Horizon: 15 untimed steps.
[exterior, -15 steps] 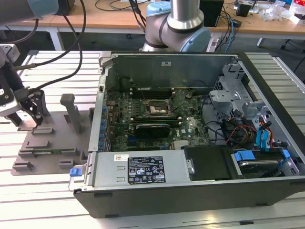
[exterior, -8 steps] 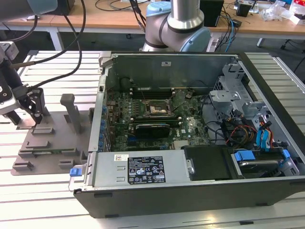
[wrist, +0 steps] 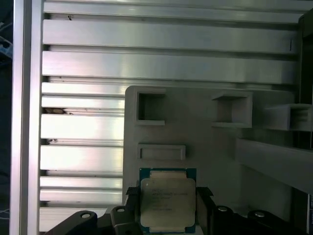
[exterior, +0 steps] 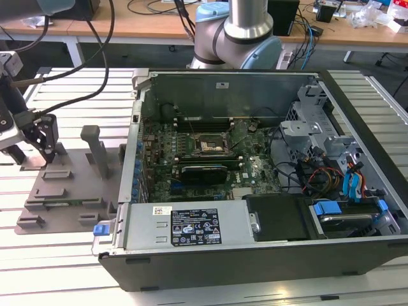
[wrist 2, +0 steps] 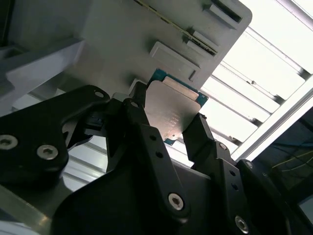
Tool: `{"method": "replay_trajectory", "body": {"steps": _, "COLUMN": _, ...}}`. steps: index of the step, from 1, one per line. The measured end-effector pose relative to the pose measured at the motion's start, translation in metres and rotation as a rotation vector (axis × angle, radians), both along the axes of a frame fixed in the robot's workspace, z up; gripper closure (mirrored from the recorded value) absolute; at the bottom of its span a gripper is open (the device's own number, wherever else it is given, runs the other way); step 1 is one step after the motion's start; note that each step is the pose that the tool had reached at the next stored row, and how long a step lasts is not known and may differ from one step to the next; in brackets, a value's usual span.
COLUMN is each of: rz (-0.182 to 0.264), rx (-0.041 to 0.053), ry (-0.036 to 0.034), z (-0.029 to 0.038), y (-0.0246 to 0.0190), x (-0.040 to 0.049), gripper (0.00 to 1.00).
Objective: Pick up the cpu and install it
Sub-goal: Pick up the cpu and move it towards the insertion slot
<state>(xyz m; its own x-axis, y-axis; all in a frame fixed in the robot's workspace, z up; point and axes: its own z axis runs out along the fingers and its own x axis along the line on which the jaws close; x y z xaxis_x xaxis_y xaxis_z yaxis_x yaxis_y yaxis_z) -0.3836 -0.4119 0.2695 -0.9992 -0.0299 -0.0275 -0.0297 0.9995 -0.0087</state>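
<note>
My claw (wrist 2: 168,116), clenched on the cpu (wrist: 167,203) by two opposite edges, at the grey tray (exterior: 70,175) on the slatted counter (exterior: 57,268), beside the open computer case (exterior: 268,248).

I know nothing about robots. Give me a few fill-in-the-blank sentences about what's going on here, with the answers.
1. The square chip is held between the pincer's two ____ fingers.
2. The pincer hangs over the grey tray on the exterior view's ____ side, beside the computer case.
3. The computer case lies ____, showing its green circuit board.
Missing words: black; left; open.
</note>
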Motion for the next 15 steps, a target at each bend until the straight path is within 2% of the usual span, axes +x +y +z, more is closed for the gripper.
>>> {"method": "replay_trajectory", "body": {"steps": 15, "rz": 0.0, "rx": 0.0, "ry": -0.0001, "z": 0.0156, "y": 0.0, "x": 0.0, "gripper": 0.45}}
